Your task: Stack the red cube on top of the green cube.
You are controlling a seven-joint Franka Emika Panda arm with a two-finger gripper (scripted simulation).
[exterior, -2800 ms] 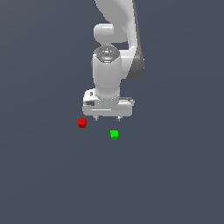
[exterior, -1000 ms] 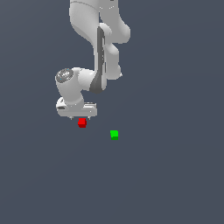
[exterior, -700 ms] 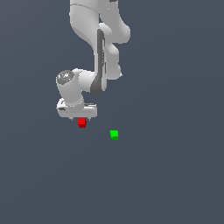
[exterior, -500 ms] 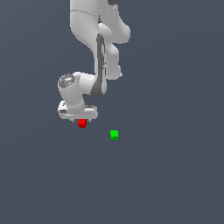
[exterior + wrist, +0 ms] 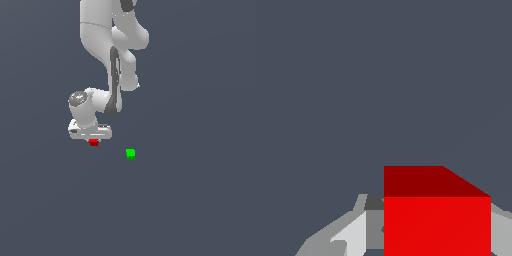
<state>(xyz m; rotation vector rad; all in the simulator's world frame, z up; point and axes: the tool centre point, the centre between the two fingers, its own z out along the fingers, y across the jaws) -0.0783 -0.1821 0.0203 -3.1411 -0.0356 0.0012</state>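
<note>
The red cube (image 5: 93,143) sits on the floor, with my white gripper (image 5: 92,138) lowered straight over it, so only its lower part shows in the exterior view. In the wrist view the red cube (image 5: 437,220) fills the space between my fingers (image 5: 351,234), one on each side. The jaws have closed on it, and the cube is still resting on the floor. The green cube (image 5: 130,154) stands free on the floor, a short way toward the exterior view's right and slightly nearer.
The floor (image 5: 190,200) is a plain dark grey surface. The white arm (image 5: 107,45) rises above and behind the gripper. No other objects show.
The gripper swung toward the exterior view's left, over the red cube, and has kept sinking lower onto it. Neither cube has moved.
</note>
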